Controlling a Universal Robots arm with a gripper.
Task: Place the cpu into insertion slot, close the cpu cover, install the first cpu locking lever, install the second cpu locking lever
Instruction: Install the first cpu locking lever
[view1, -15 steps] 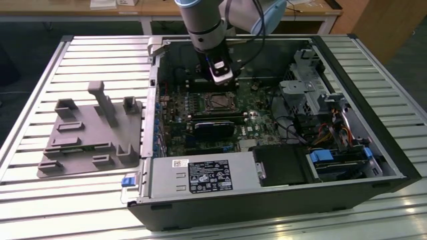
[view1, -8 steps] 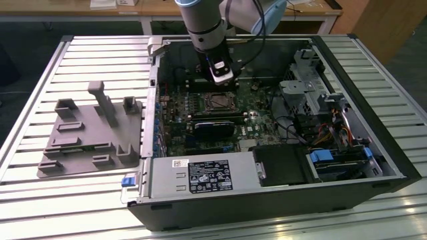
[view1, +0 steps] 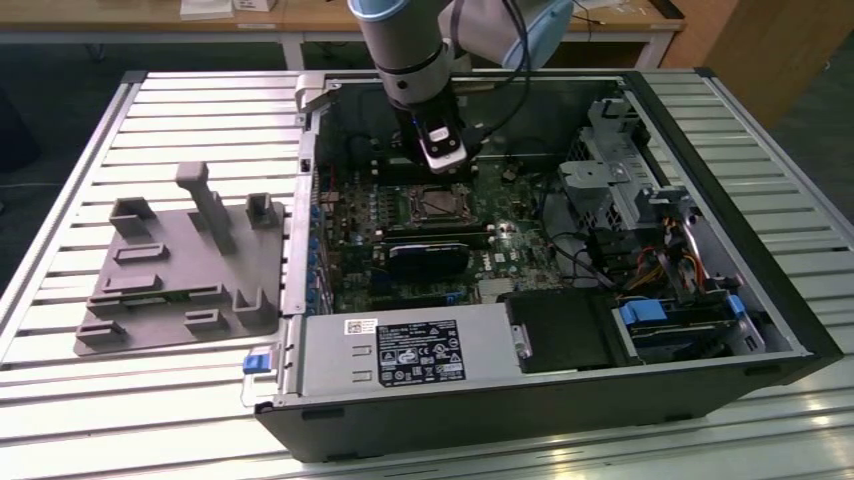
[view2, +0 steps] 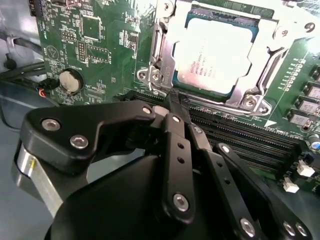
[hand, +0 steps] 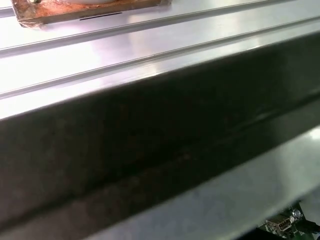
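Slatted metal makes up the table (view1: 160, 100), and an open computer case (view1: 747, 300) lies on it, reaching almost to its far and near edges, with a grey plastic holder (view1: 174, 275) beside it toward the exterior view's left. The arm comes down from the far edge into the case, and its gripper (view1: 445, 152) hangs just above the green board (view1: 514, 235), close to the socket.

In the second wrist view the chip (view2: 212, 52) lies flat in the socket (view2: 180, 22), with the thin silvery cover frame (view2: 260, 87) down around its edges. The gripper (view2: 175, 102) sits just off the socket's rim, its black fingers (view2: 177, 150) drawn close together with nothing between them; whether the tips touch the frame or a lever I cannot tell.

My guess is the chip is light, stiff and smooth, best taken by its edges, while the pins beneath it are the fragile part. The frame and wire levers look thin and springy, so they would need a firm, steady push.

The exterior view gives the whole case and the arm's position; the second wrist view gives the seated chip and frame up close. The first wrist view gives a dark case wall (hand: 150, 130) and bright slats.
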